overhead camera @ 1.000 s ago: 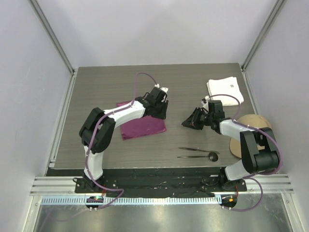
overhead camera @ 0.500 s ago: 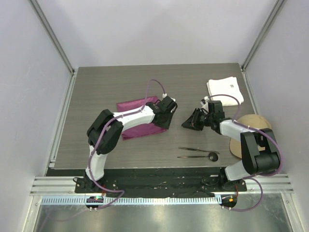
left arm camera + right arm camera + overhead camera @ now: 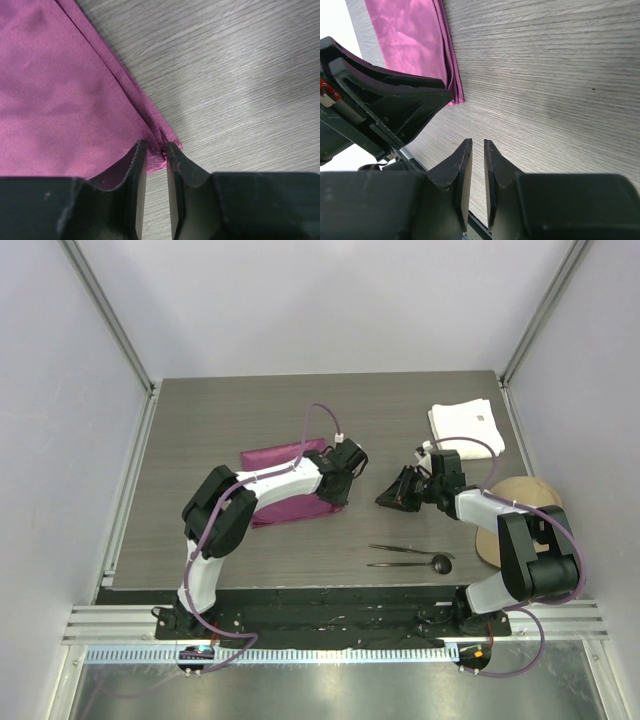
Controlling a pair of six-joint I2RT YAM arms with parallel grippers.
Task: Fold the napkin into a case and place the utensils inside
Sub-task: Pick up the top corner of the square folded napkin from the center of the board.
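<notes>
On the surface, left of centre: magenta napkin, folded flat. Left gripper jaws straddle its corner; I cannot tell whether they are clamped. Right gripper jaws slightly parted, empty.

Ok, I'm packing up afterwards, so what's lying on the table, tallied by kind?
Cloths: 2 (magenta napkin, white cloth)
Dark utensils: 2
Tan round object: 1
Total: 5
</notes>
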